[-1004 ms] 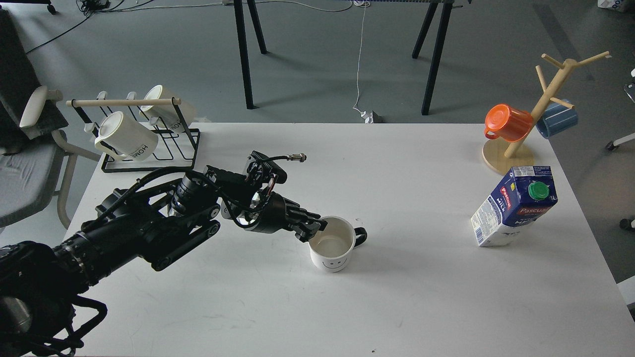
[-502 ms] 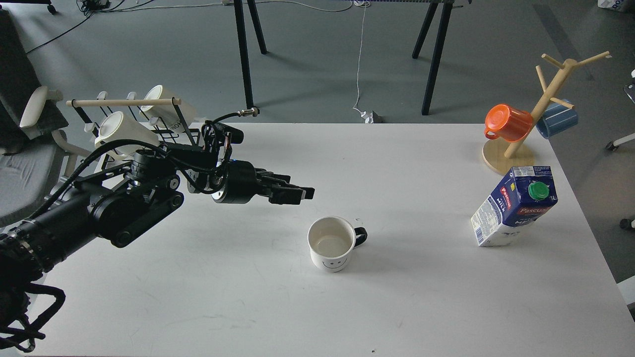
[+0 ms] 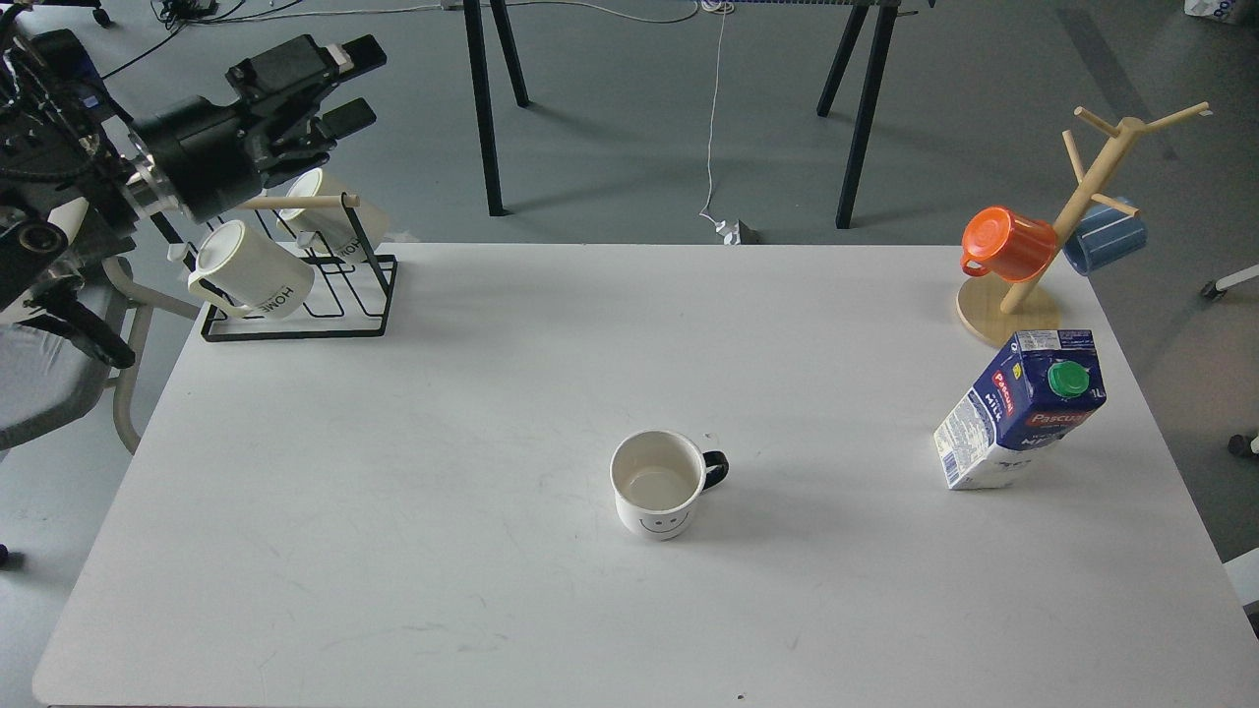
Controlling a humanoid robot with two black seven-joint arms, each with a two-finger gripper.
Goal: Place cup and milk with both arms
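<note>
Grey floor surrounds the white surface (image 3: 393, 472), which carries cup (image 3: 659, 492) and milk (image 3: 1018, 408) well apart; left gripper (image 3: 339, 84), fingers spread, holds nothing.

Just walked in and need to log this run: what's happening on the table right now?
Nothing is being held at the moment. The left gripper is raised at the far left, above the rack with the HOME mugs, its fingers apart and empty. The smiley-face cup stands upright alone mid-table, handle to the right. The Pascual milk carton stands near the right edge, in front of the wooden mug tree. The right arm is out of view.
</note>
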